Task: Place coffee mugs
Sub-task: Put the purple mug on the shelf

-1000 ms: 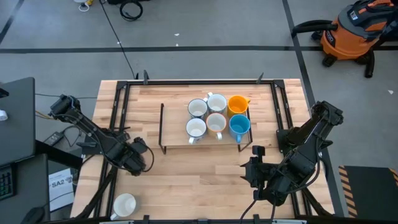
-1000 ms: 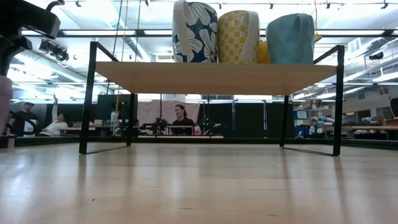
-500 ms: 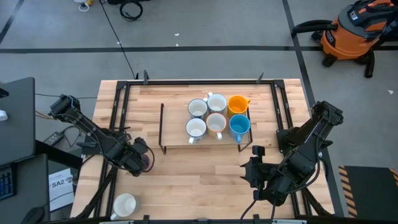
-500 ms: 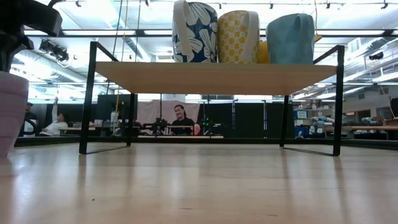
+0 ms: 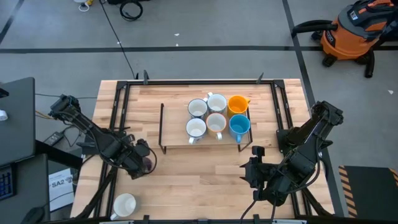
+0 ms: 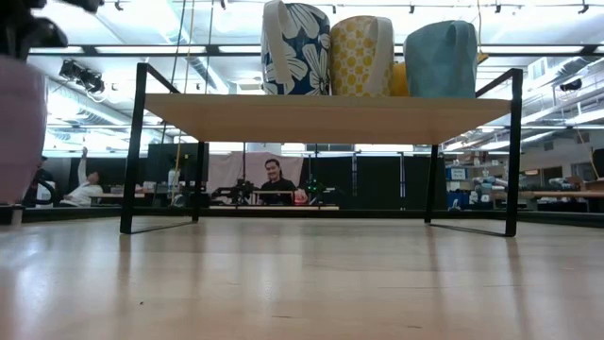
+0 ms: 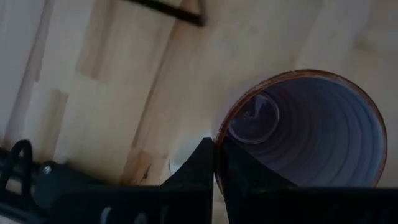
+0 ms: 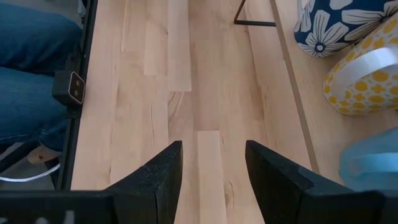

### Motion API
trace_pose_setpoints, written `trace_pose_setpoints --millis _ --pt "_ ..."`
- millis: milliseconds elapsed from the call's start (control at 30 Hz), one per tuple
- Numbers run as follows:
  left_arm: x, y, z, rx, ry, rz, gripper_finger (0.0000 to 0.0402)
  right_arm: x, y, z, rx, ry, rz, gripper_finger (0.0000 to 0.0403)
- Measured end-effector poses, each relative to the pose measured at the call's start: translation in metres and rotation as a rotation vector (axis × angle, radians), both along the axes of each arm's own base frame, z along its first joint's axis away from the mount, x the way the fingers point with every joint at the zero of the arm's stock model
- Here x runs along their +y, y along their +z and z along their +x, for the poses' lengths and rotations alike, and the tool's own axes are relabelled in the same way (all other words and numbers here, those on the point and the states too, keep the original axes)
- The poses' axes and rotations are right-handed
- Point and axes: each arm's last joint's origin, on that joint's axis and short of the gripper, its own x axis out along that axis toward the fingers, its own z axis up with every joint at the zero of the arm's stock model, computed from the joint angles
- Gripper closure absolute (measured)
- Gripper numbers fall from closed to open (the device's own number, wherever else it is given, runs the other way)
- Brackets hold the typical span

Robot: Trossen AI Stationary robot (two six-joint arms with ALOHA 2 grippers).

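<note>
My left gripper [image 5: 139, 160] is over the table's left part, shut on a purple mug [image 5: 148, 162]. In the left wrist view I look into that mug's open mouth [image 7: 305, 130]. In the low view the mug [image 6: 19, 132] shows at the picture's left edge, with its base above the table top. Several mugs [image 5: 217, 116], white, cream, orange and blue, stand on a wooden shelf rack. Another white mug [image 5: 124, 204] stands on its base near the near-left corner. My right gripper [image 5: 255, 169] waits, open, near the table's right near part. My left gripper pinches the purple mug's rim [image 7: 219, 134], one finger [image 7: 245, 177] inside the mouth and the other [image 7: 200, 163] outside the wall. The fingers come almost straight down from above. The mug is lifted clear of the table and hangs roughly upright.
The black-framed shelf rack [image 5: 163, 127] stands at the table's middle and far part. There is bare wood between it and the near edge. In the right wrist view, floral [image 8: 336, 22] and yellow-dotted mugs [image 8: 364, 74] stand on the shelf. A person's jeans [image 8: 31, 62] show beyond the table edge.
My left gripper has carried the purple mug a little toward the table's right and near edge, and upward. In the low view the mug has come in from the left, grown larger, and its base has risen off the table. The right arm has kept still.
</note>
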Motion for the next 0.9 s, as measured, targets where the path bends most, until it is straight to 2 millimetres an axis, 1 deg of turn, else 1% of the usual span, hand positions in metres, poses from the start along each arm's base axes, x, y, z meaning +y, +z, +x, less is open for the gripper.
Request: trace_pose_setpoints --millis 167,333,467,567,667,900 --pt "-0.005 0.024 0.005 -0.052 -0.053 -0.064 0.0385 0.000 0.000 0.000 0.001 0.004 -0.004 0.0221" --pt "-0.007 0.059 0.013 -0.140 -0.055 -0.162 0.0386 0.000 0.000 0.000 0.001 0.004 -0.004 0.0222" --pt "-0.002 0.086 0.019 -0.220 -0.024 -0.215 0.0386 0.000 0.000 0.000 0.001 0.004 -0.004 0.0221" --pt "0.007 0.104 0.024 -0.275 -0.027 -0.226 0.0386 0.000 0.000 0.000 0.001 0.004 -0.004 0.0222" --pt "0.020 0.119 0.027 -0.312 -0.018 -0.215 0.0386 0.000 0.000 0.000 0.001 0.004 -0.004 0.0222" --pt "0.064 0.146 0.034 -0.359 0.020 -0.125 0.0386 0.000 0.000 0.000 -0.001 0.004 -0.002 0.0222"
